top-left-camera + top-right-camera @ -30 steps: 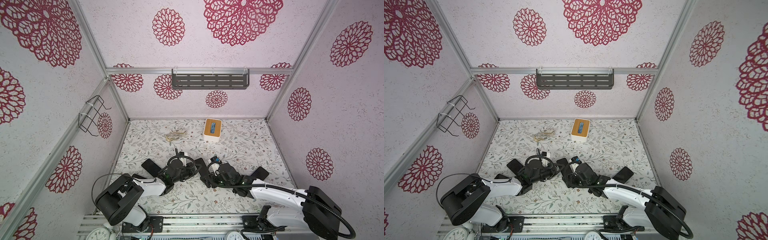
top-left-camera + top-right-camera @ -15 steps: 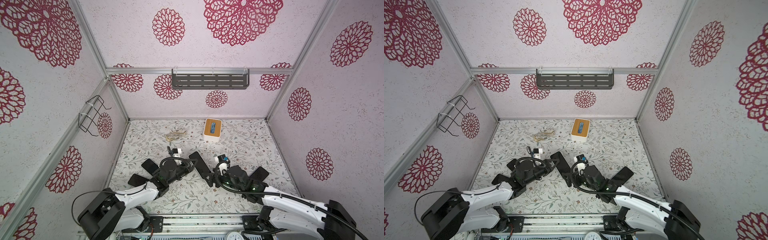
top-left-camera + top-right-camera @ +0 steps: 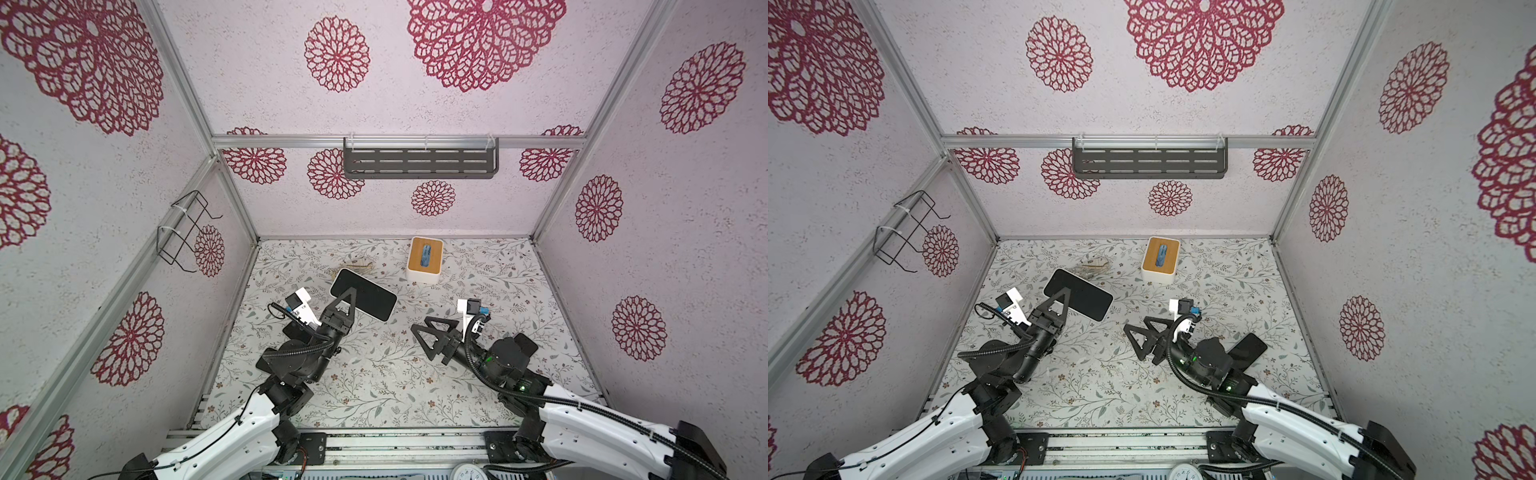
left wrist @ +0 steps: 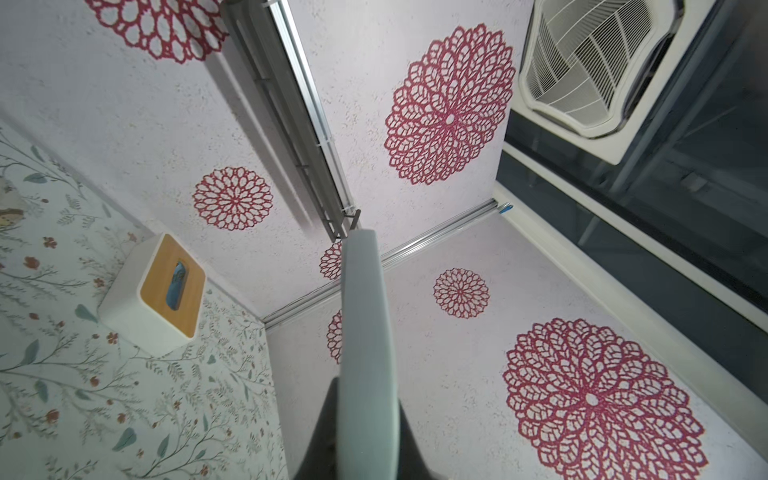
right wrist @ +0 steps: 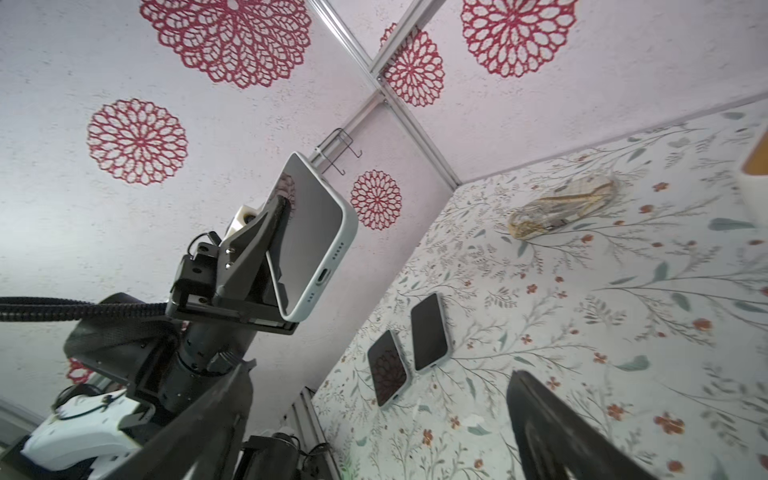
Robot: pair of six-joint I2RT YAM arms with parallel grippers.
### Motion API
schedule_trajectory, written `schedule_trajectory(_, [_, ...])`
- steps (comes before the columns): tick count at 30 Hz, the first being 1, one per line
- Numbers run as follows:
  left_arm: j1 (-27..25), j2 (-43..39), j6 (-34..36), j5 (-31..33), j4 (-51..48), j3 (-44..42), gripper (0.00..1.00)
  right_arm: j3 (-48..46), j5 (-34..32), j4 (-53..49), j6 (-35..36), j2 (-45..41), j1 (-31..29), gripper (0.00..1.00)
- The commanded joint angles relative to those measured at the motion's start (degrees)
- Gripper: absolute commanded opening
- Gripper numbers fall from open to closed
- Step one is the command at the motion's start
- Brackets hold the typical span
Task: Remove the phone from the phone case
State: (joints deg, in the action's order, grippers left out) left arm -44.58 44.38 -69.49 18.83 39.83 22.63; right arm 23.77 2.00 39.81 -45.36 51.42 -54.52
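Phone with a dark glossy screen, seated in its pale grey-green case point(image 3: 368, 296), is held up off the table, tilted, left of the table's middle. The left gripper point(image 3: 351, 293) is clamped across one long edge of it, one black finger lying over the screen.

Below spreads the floral-printed tabletop point(image 3: 374, 386). A dark grey slotted metal shelf point(image 3: 419, 164) hangs on the back wall and a black wire rack point(image 3: 183, 232) on the left wall. The right gripper point(image 3: 424, 338) hovers empty, well apart from the cased phone, its black triangular fingers spread wide. A white tissue box with a wooden lid point(image 3: 415, 259) stands near the back wall. Two flat dark-screened phones in pale cases point(image 5: 430, 332) lie side by side beneath the left arm; another black phone point(image 3: 1248, 349) lies beside the right arm. A crumpled clear plastic bundle point(image 3: 353, 266) lies behind the raised phone.
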Motion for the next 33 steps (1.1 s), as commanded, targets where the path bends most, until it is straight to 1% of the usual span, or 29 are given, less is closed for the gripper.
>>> schedule_trajectory(1, [-2.37,2.38,-3.77,6.72,15.77,-1.35,0.00,1.29,6.12,19.22,-5.41,5.98,0.18,0.96])
schedule_trajectory(3, [-4.00,5.25,-4.54,7.89,20.54,-1.21,0.00,2.17,7.24,23.86,-6.62,9.53,0.16,0.93])
schedule_trajectory(6, [-5.64,8.49,-6.92,10.17,23.45,-1.05,0.00,3.23,9.00,30.94,-7.66,13.62,0.00,0.89])
schedule_trajectory(8, [-6.59,10.22,-7.94,11.50,25.54,-1.25,0.00,3.74,8.98,33.13,-7.71,14.98,-0.10,0.86])
schedule_trajectory(13, [-9.32,13.93,-9.36,14.56,29.59,-1.27,0.00,4.57,8.15,36.06,-7.37,16.73,-0.09,0.77])
schedule_trajectory(15, [-10.13,15.32,-9.65,15.52,31.39,-1.21,0.00,5.11,8.54,37.35,-7.67,17.45,-0.11,0.70])
schedule_trajectory(20, [-11.30,18.83,-9.92,15.56,35.50,-0.31,0.00,6.46,8.81,37.00,-7.98,18.52,-0.10,0.57])
schedule_trajectory(23, [-11.57,19.43,-10.39,16.02,35.80,-0.43,0.00,6.69,9.25,36.94,-8.24,18.65,-0.10,0.50])
schedule_trajectory(27, [-11.98,19.14,-10.49,17.17,35.13,-0.70,0.00,5.94,8.99,37.01,-8.58,18.47,-0.10,0.46])
schedule_trajectory(33, [-12.64,17.17,-12.19,19.42,29.13,-0.42,0.00,4.95,8.56,37.84,-9.12,18.42,-0.06,0.37])
